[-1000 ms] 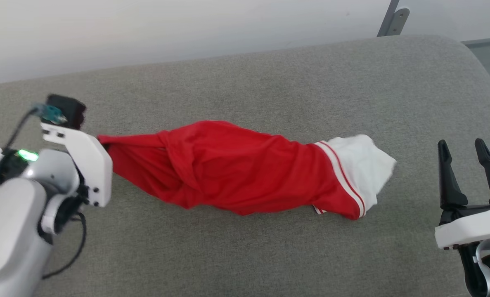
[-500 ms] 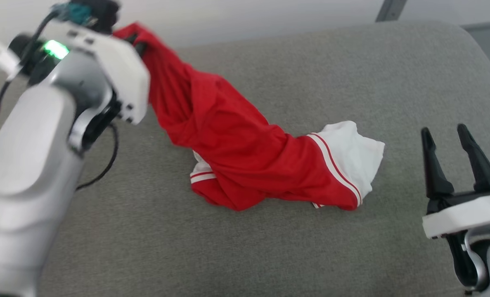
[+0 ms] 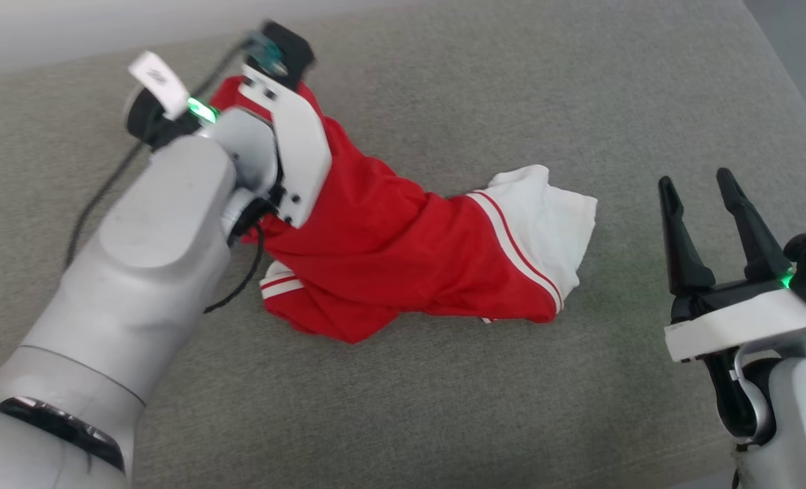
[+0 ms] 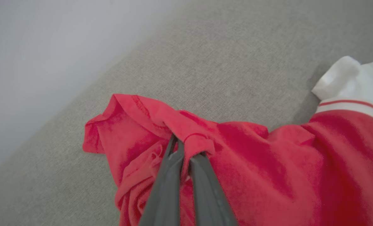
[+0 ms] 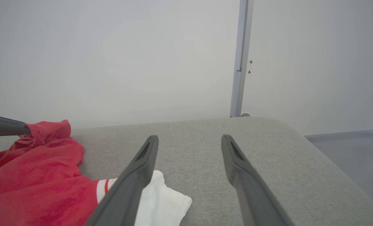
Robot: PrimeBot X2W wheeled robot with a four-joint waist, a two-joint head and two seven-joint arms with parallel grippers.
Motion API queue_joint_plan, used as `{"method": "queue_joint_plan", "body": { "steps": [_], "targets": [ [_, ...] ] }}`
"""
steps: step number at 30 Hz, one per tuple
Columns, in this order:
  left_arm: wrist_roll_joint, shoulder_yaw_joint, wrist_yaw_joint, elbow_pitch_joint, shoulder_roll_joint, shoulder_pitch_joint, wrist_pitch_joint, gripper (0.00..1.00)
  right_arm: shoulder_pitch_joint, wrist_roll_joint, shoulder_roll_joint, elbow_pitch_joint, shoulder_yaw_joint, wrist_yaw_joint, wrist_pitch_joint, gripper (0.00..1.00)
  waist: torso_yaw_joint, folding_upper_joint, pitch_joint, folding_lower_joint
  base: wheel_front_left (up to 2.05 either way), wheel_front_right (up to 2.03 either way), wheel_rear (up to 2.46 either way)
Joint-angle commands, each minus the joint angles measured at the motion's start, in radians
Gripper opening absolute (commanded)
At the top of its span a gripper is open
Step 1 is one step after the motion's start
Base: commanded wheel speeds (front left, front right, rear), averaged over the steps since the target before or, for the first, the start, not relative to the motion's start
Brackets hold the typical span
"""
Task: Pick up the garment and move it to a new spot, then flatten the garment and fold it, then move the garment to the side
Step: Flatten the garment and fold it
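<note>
While the left gripper (image 4: 181, 147) has its two long dark fingers pressed together on a small fold of red hem, the move to a new spot looks best done slowly and without jerks, since so thin a pinch could slide out if the trailing weight tugs. The soft bright-red cloth garment (image 3: 389, 251) is bunched and twisted. Its pinched corner is raised at the far left, and the rest lies slumped on the flat grey woven-fabric cushion (image 3: 511, 407). One white stripe-bordered end panel (image 3: 545, 210) lies at the right end of the heap, and a second striped white edge (image 3: 280, 282) peeks out beneath the left arm. The sound course is probably either to lift high enough for the bulk to hang free, or to drag it low and evenly so the folds do not roll tighter. It should be set down near the middle of the cushion, with bare fabric on every side for the flattening to come. The pinch is best released only once the cloth rests there. The right gripper (image 3: 693, 176) stands with its fingers spread wide and holding nothing, apart from the white panel on its left side. It seems well placed to take that end afterwards and draw the twist out.
</note>
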Motion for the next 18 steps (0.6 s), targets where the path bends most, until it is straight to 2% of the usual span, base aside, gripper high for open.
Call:
{"method": "queue_joint_plan", "body": {
  "steps": [1,4,5,6,7,8,18],
  "targets": [
    [-0.019,-0.04,-0.002,0.022,0.004,-0.018,0.003,0.0,-0.017,0.011,0.001,0.012,0.006,0.0,-0.012,1.0,-0.018,0.0,0.017,0.0,0.0,0.0,0.0],
    [-0.068,-0.116,-0.002,0.054,-0.001,-0.018,0.013,0.0,-0.032,0.018,-0.001,0.031,0.02,0.0,-0.021,1.0,-0.025,0.0,0.023,0.0,0.0,0.0,0.0],
    [-0.091,-0.133,-0.002,0.064,0.003,-0.024,0.014,0.09,-0.038,0.02,-0.001,0.038,0.023,0.0,-0.024,1.0,-0.027,0.0,0.025,0.0,0.0,0.0,0.0],
    [-0.112,-0.148,-0.002,0.072,0.007,-0.031,0.016,0.47,-0.041,0.02,-0.003,0.043,0.026,0.0,-0.028,1.0,-0.027,0.0,0.025,0.0,0.0,0.0,0.0],
    [-0.126,-0.162,-0.002,0.072,0.01,-0.04,0.009,0.92,-0.042,0.021,-0.004,0.047,0.029,0.0,-0.031,1.0,-0.027,0.0,0.023,0.0,0.0,0.0,0.0],
    [-0.15,-0.169,-0.002,0.074,0.012,-0.047,0.003,1.0,-0.042,0.024,-0.005,0.052,0.029,0.0,-0.031,1.0,-0.024,0.0,0.02,0.0,0.0,0.0,0.0],
    [-0.316,-0.209,-0.003,0.077,0.032,-0.047,0.077,1.0,0.011,-0.009,-0.018,0.048,-0.019,0.0,-0.035,1.0,0.049,0.0,-0.073,0.0,0.0,0.0,0.0]
  ]
}}
